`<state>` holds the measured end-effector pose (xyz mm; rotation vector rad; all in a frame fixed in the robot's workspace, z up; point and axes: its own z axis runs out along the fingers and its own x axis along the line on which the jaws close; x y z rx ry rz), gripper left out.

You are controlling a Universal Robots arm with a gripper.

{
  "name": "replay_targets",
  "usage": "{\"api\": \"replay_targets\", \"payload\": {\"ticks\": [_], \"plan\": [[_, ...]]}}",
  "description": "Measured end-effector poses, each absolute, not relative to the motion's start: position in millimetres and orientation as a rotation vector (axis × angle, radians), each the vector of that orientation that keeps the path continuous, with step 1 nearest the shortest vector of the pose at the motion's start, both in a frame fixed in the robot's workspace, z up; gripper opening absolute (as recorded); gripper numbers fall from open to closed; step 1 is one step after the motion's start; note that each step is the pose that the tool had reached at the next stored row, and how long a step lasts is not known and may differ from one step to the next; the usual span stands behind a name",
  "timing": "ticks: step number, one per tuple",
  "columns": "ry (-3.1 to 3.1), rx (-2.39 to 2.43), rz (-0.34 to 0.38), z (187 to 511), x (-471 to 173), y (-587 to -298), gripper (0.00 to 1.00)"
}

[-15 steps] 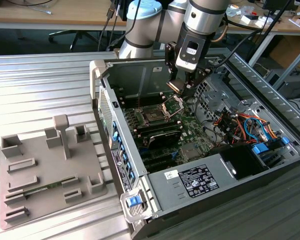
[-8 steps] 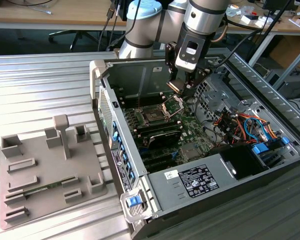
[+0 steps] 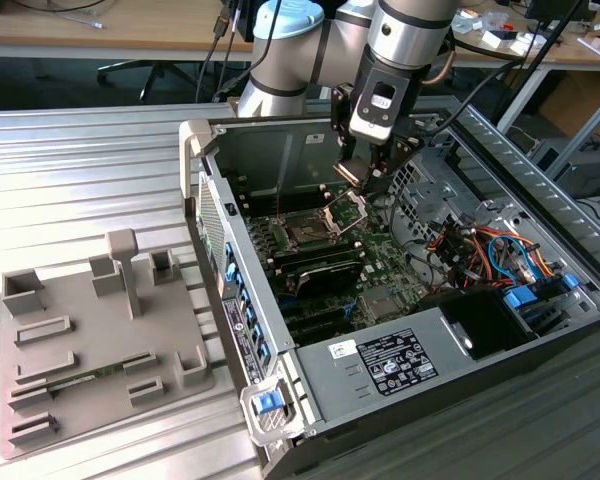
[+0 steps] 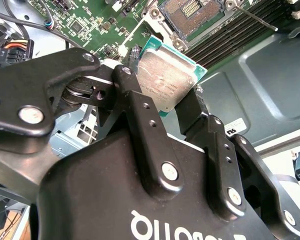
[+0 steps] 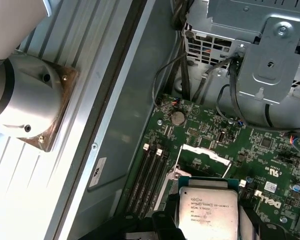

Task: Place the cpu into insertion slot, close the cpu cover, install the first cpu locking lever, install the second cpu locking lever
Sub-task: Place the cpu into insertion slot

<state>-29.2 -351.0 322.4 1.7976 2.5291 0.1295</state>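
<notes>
The black two-finger gripper (image 3: 360, 176) squeezes the small flat square cpu with the silvery top (image 4: 167, 80) by two of its edges. The cpu hangs in the air inside the open grey computer case (image 3: 380, 360), over the middle of the green board (image 3: 380, 265), near the dark square slot (image 3: 306, 233) but not in it. The thin silvery cpu cover (image 3: 346, 206) looks to be standing open, so closing it and both levers are left to do

My two black fingers (image 4: 140, 107) pinch the cpu (image 4: 166, 80) by opposite edges, its silvery top turned toward the camera. Beyond it the insertion slot (image 4: 192, 12) lies open on the green motherboard (image 4: 85, 25), with memory slots (image 4: 235, 35) alongside.
</notes>
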Motion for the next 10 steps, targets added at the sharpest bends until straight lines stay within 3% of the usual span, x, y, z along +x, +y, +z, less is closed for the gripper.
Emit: {"api": "replay_targets", "payload": {"ticks": [10], "plan": [[2.518, 1.813, 0.129, 322.4, -29.3, -351.0, 0.55]]}}
